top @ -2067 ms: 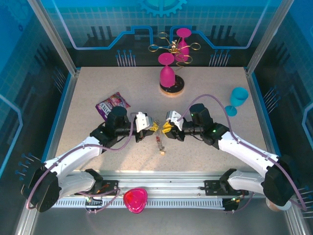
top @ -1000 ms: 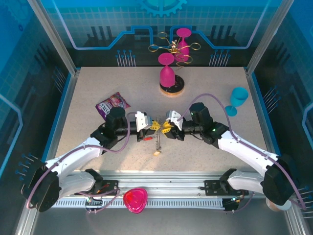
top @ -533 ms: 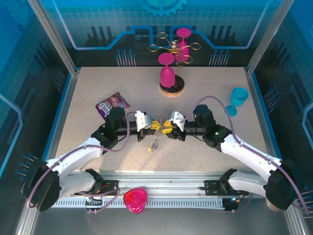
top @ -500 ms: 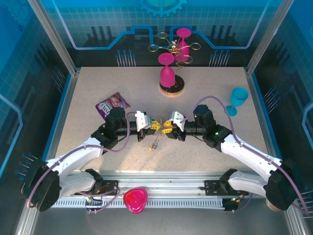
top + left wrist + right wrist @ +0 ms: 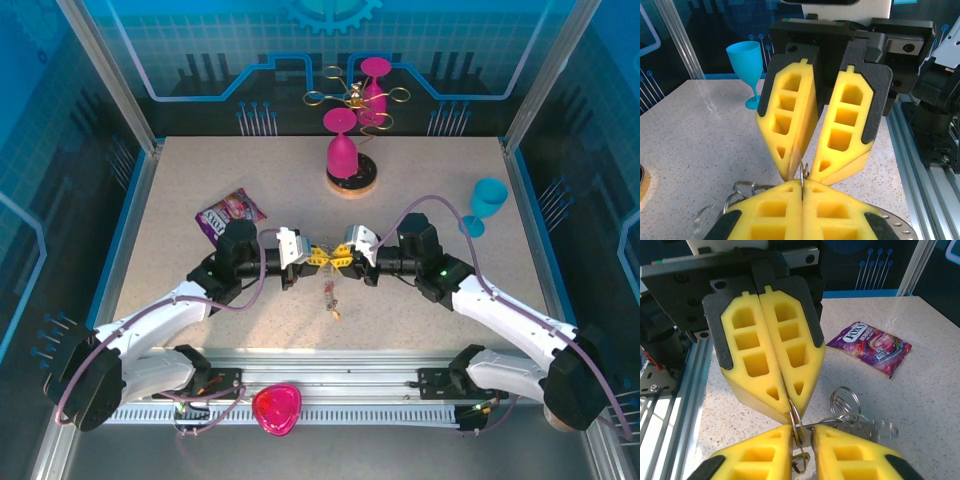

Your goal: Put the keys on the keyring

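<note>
The left tool (image 5: 316, 257) is clenched on one small wire loop at the rim of the wide flat grey metal keyring (image 5: 895, 225). It holds the ring up over the middle of the speckled beige desk (image 5: 200, 170), tip to tip with the right tool (image 5: 342, 260). The right tool's yellow foam fingers (image 5: 790, 125) stand in a narrow V with the same thin wire between their tips. Whether they truly pinch it I cannot tell. The tiny metal keys (image 5: 329, 298) show in the top view just below the two tools, toward the near edge. Whether they hang or lie on the desk I cannot tell.

To do this step well, I judge that the left tool should hold the loop steady. The right tool should work in small, slow moves along the wire rather than across it, so the loop neither twists out nor springs. A hard squeeze could bend such thin wire.

Count:
- two tools
- one keyring
- keys too small to number, though a red head and a pale one can be made out
- two pink plastic goblets (image 5: 342, 150)
- one teal plastic goblet (image 5: 487, 205)
- one purple sweet packet (image 5: 232, 213)
- one dark round coaster with a cork rim (image 5: 352, 182)
- one pink heart-shaped dish (image 5: 277, 408)
- one gold wire stand (image 5: 350, 95)
</note>
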`<control>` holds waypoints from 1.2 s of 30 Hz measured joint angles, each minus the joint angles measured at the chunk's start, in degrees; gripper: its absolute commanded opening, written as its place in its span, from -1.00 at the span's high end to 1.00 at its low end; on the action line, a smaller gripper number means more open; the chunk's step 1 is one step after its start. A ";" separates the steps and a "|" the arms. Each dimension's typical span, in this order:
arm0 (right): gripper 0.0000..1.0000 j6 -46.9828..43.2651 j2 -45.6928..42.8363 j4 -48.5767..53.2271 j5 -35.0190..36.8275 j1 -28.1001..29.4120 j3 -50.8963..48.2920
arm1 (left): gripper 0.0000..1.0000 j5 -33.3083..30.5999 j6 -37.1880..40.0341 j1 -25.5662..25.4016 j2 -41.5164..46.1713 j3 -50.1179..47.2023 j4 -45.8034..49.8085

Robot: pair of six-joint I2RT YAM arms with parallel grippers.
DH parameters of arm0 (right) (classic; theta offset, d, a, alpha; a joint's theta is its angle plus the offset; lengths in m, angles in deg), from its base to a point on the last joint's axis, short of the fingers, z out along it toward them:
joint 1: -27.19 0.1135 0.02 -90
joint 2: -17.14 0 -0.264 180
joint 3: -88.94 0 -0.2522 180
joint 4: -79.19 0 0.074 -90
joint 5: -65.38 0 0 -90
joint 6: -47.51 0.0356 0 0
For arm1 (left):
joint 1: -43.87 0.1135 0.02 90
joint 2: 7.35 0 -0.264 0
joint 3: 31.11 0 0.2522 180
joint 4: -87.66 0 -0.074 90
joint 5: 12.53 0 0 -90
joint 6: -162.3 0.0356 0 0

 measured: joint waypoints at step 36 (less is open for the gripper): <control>1.00 -18.05 9.90 32.26 10.12 5.95 19.26 | 0.66 -3.89 9.03 -0.11 -0.83 4.13 16.41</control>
